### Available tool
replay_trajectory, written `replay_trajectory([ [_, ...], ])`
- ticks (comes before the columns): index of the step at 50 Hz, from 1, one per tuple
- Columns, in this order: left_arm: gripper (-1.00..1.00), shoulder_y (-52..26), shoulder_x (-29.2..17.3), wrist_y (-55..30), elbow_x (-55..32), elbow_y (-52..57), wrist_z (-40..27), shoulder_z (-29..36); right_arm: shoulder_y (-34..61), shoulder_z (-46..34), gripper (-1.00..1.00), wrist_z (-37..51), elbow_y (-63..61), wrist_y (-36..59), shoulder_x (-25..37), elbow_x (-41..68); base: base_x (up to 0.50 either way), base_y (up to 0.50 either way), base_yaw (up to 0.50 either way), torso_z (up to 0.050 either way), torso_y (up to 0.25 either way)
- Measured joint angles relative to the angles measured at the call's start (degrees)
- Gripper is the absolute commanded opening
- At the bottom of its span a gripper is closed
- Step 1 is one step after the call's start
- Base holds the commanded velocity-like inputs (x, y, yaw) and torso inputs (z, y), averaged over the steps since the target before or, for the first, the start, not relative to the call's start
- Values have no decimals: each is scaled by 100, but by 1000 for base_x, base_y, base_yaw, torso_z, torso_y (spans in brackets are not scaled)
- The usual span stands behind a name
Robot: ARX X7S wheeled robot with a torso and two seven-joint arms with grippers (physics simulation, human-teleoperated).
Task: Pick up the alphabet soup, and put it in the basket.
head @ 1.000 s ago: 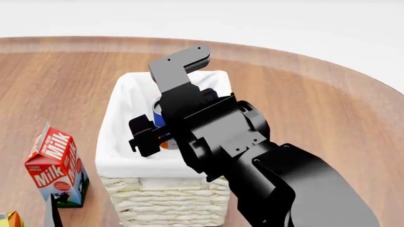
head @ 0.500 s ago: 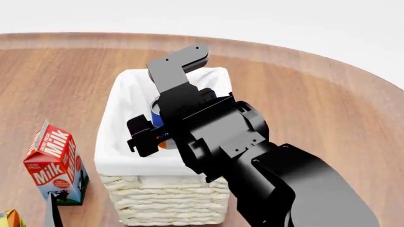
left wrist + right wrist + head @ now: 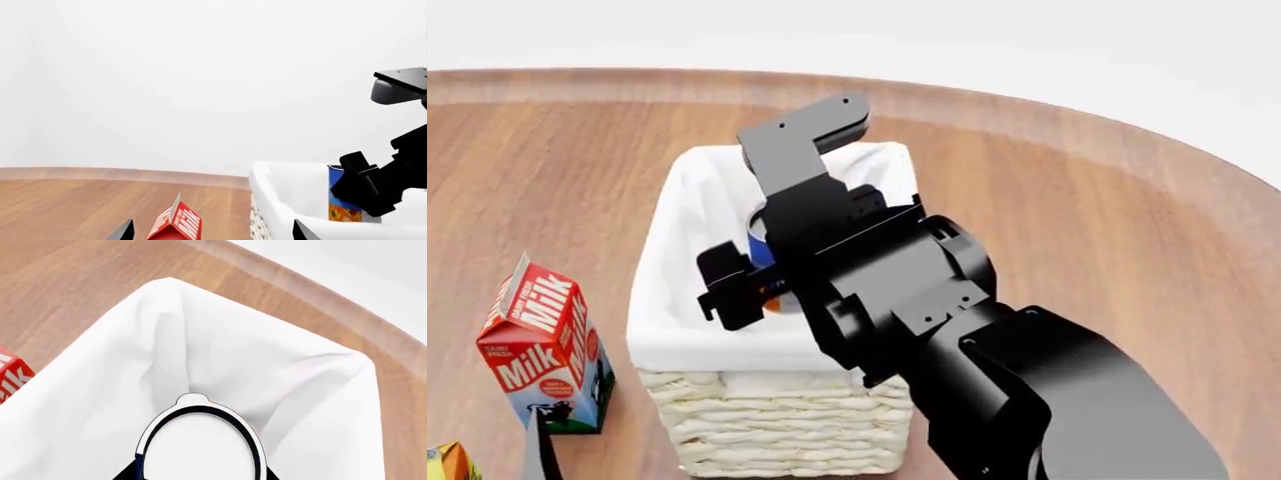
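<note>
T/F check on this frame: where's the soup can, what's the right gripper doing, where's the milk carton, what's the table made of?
1. The alphabet soup is over the basket opening. True.
2. The right gripper is shut on the can. True.
3. The milk carton is inside the basket. False: it stands on the table beside the basket, on the robot's left.
4. The can lies on its side. False: it is upright.
5. The table is wooden. True.
</note>
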Motion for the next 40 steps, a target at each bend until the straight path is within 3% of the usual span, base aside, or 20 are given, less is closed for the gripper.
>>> replay_trajectory([
  [1, 100, 1, -1, 10, -4, -1, 2, 0, 1, 2, 100, 7, 5, -12, 0, 1, 0, 0, 0, 0, 0],
  [29, 100, 23, -20, 172, -35, -30, 23, 6, 242, 115, 100, -60, -38, -279, 34, -284, 0, 0, 0, 0, 0],
  [40, 100, 20, -20, 171, -32, -31, 3, 11, 573, 292, 100, 596, -1714, -463, 1082, -278, 0, 0, 0, 0, 0],
])
